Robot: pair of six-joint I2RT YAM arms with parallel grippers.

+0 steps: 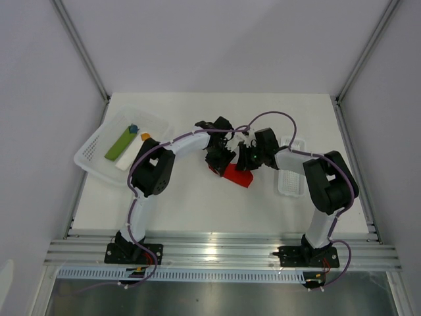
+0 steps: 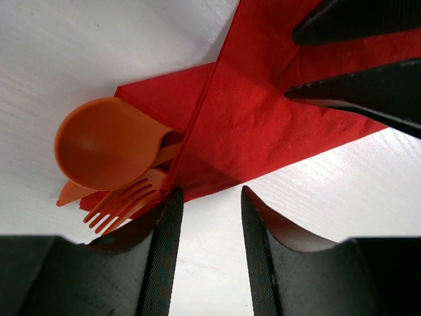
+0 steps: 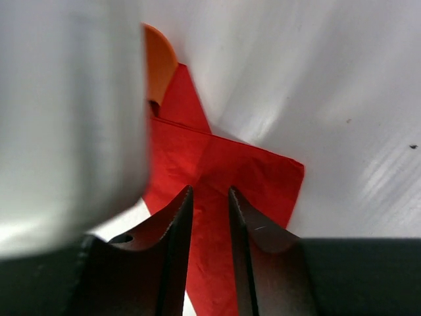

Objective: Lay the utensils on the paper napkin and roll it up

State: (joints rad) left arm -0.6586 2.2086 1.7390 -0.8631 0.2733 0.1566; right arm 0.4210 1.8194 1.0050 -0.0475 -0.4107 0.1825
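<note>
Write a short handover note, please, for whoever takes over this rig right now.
Left gripper: open, holding nothing, fingertips at the napkin's edge beside the fork.
Right gripper: partly open around a lifted flap of the paper napkin.
Utensils: spoon, fork and knife lie bundled on the napkin between the two arms, with their heads sticking out and a fold of the napkin covering their handles.
Done: utensils placed on the napkin, first fold made.
Left: roll the napkin up around them; it is not a roll yet.
</note>
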